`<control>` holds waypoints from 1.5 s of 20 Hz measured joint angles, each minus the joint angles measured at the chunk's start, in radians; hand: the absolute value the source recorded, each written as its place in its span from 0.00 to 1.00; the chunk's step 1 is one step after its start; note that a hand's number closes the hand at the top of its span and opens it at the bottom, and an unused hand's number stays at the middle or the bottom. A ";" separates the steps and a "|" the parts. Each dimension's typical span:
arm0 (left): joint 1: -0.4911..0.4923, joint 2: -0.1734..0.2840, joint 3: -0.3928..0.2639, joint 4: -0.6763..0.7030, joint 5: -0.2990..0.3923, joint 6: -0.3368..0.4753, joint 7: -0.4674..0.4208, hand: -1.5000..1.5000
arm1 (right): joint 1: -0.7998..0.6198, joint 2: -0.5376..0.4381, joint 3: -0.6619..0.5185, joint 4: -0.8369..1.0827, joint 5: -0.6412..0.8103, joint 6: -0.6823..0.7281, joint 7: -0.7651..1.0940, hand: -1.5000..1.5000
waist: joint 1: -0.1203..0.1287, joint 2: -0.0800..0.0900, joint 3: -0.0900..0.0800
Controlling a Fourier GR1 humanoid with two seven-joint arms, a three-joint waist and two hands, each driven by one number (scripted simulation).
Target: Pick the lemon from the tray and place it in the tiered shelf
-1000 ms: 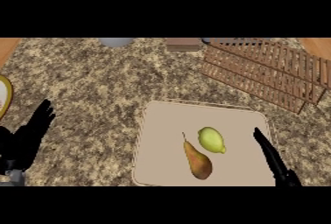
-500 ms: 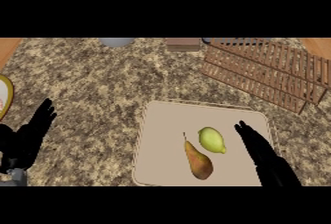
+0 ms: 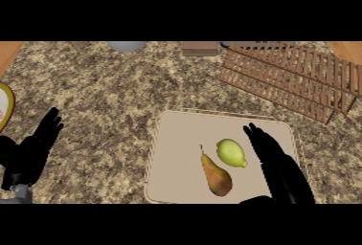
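So you've got the lemon [image 3: 231, 152] sitting on the beige tray [image 3: 176, 143], roughly in the middle, with a brown pear [image 3: 216, 175] lying just beside it on the left and slightly lower, the two close enough that you can't really tell whether they touch. Your right hand [image 3: 277, 167] is over the right part of the tray, just beside the lemon, fingers [image 3: 253, 134] stretched out straight and pointing away from you, holding nothing. It's hard to say whether the hand actually touches the lemon; it looks like it's alongside rather than around it. Your left hand [image 3: 32, 153] is down at the left edge over the speckled worktop [image 3: 113, 95], well apart from the tray, fingers straight and up, just resting, nothing in it. The wooden slatted tiered shelf [image 3: 297, 79] sits at the upper right, apart from the tray's far corner. You can also see the rim of a plate [image 3: 5, 105] poking in at the left edge, a grey rounded thing [image 3: 127, 45] and a brown block [image 3: 199, 48] along the top.
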 measured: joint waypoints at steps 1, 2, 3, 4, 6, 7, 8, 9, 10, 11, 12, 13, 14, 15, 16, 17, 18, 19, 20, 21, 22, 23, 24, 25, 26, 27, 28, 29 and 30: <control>0.004 -0.002 0.005 0.001 -0.005 -0.006 -0.004 0.50 | -0.023 0.016 -0.014 0.024 0.000 0.013 -0.003 0.00 | 0.000 0.000 0.000; 0.007 -0.003 0.013 0.003 -0.006 -0.014 -0.007 0.50 | -0.036 0.026 -0.031 0.052 0.000 0.017 -0.018 0.00 | 0.001 0.000 0.000; 0.018 0.000 0.025 -0.001 -0.005 -0.027 -0.012 0.50 | -0.043 0.040 -0.040 0.072 0.008 0.017 -0.026 0.00 | 0.001 0.000 0.000; 0.008 0.001 0.037 0.019 -0.004 -0.039 -0.019 0.50 | -0.049 0.049 -0.052 0.102 0.011 0.012 -0.047 0.00 | 0.000 0.000 0.000; 0.023 -0.018 0.037 0.009 -0.018 -0.037 -0.028 0.50 | -0.065 0.060 -0.080 0.134 0.008 0.025 -0.075 0.00 | 0.000 0.000 0.000; 0.021 -0.016 0.046 -0.002 -0.017 -0.044 -0.014 0.50 | -0.068 0.073 -0.086 0.152 0.018 0.023 -0.088 0.00 | 0.000 0.000 0.000; 0.024 -0.018 0.049 -0.008 -0.023 -0.045 -0.007 0.50 | -0.078 0.096 -0.084 0.175 0.033 0.014 -0.094 0.00 | 0.000 0.000 0.000; 0.029 -0.022 0.052 -0.017 -0.028 -0.048 -0.003 0.50 | -0.080 0.100 -0.097 0.201 0.034 0.010 -0.123 0.00 | 0.001 0.000 0.000; 0.011 -0.024 0.056 -0.008 -0.032 -0.049 0.005 0.50 | -0.100 0.116 -0.106 0.231 0.038 0.007 -0.134 0.00 | 0.000 0.000 0.000; 0.002 -0.028 0.062 -0.001 -0.036 -0.053 0.006 0.50 | -0.115 0.132 -0.115 0.250 0.045 0.007 -0.142 0.00 | 0.000 0.000 0.000; -0.006 -0.028 0.071 0.018 -0.037 -0.063 -0.004 0.50 | -0.111 0.145 -0.115 0.270 0.058 -0.008 -0.160 0.00 | -0.001 0.000 -0.001; -0.002 -0.035 0.071 0.004 -0.044 -0.060 0.006 0.50 | -0.122 0.158 -0.122 0.289 0.066 -0.009 -0.171 0.00 | -0.001 -0.002 -0.002; 0.003 -0.038 0.079 0.013 -0.047 -0.069 -0.008 0.50 | -0.128 0.161 -0.138 0.298 0.066 -0.001 -0.182 0.00 | -0.001 -0.002 -0.002; -0.002 -0.043 0.083 0.018 -0.054 -0.070 -0.008 0.50 | -0.131 0.170 -0.143 0.316 0.074 -0.005 -0.197 0.00 | -0.001 -0.003 -0.003; -0.011 -0.049 0.081 0.018 -0.065 -0.066 -0.004 0.50 | -0.138 0.182 -0.144 0.322 0.085 0.000 -0.196 0.00 | -0.002 -0.004 -0.004; -0.010 -0.044 0.094 0.021 -0.058 -0.078 -0.005 0.50 | -0.138 0.188 -0.152 0.339 0.086 -0.008 -0.213 0.00 | -0.002 -0.006 -0.005; -0.008 -0.048 0.095 0.018 -0.064 -0.079 -0.005 0.50 | -0.147 0.194 -0.163 0.351 0.086 -0.003 -0.220 0.00 | -0.002 -0.007 -0.006; -0.019 -0.050 0.099 0.034 -0.066 -0.086 -0.010 0.50 | -0.152 0.194 -0.176 0.362 0.081 0.005 -0.232 0.00 | -0.002 -0.007 -0.006; -0.021 -0.051 0.100 0.041 -0.074 -0.087 -0.015 0.50 | -0.158 0.201 -0.182 0.377 0.084 0.003 -0.242 1.00 | -0.002 -0.009 -0.008; -0.012 -0.047 0.105 0.021 -0.069 -0.094 -0.002 0.50 | -0.173 0.209 -0.192 0.396 0.081 0.008 -0.244 1.00 | -0.001 -0.010 -0.009; -0.012 -0.043 0.110 0.009 -0.066 -0.099 0.012 0.50 | -0.177 0.218 -0.195 0.400 0.080 0.012 -0.244 1.00 | -0.002 -0.011 -0.010; -0.006 -0.054 0.106 -0.004 -0.072 -0.090 0.017 0.50 | -0.183 0.227 -0.196 0.405 0.083 0.017 -0.241 1.00 | -0.002 -0.012 -0.011; -0.007 -0.051 0.114 0.007 -0.071 -0.097 0.010 0.50 | -0.184 0.231 -0.201 0.415 0.082 0.013 -0.255 1.00 | -0.003 -0.013 -0.012; -0.003 -0.046 0.122 0.005 -0.065 -0.109 0.007 0.50 | -0.184 0.231 -0.204 0.416 0.082 0.017 -0.267 1.00 | -0.003 -0.013 -0.013; 0.004 -0.046 0.124 -0.008 -0.065 -0.110 0.013 0.50 | -0.176 0.228 -0.205 0.417 0.084 0.010 -0.284 1.00 | -0.003 -0.016 -0.014; 0.003 -0.055 0.120 -0.007 -0.071 -0.106 0.011 0.50 | -0.178 0.220 -0.213 0.425 0.085 0.010 -0.302 1.00 | -0.003 -0.015 -0.014; 0.011 -0.054 0.126 -0.011 -0.068 -0.112 0.008 0.50 | -0.183 0.222 -0.216 0.441 0.094 -0.003 -0.316 1.00 | -0.002 -0.017 -0.015; 0.011 -0.062 0.123 -0.004 -0.073 -0.112 -0.003 0.50 | -0.183 0.225 -0.214 0.443 0.104 -0.011 -0.324 1.00 | -0.003 -0.018 -0.016; 0.018 -0.066 0.122 -0.014 -0.075 -0.111 -0.001 0.50 | -0.186 0.227 -0.219 0.455 0.110 -0.022 -0.335 1.00 | -0.003 -0.019 -0.017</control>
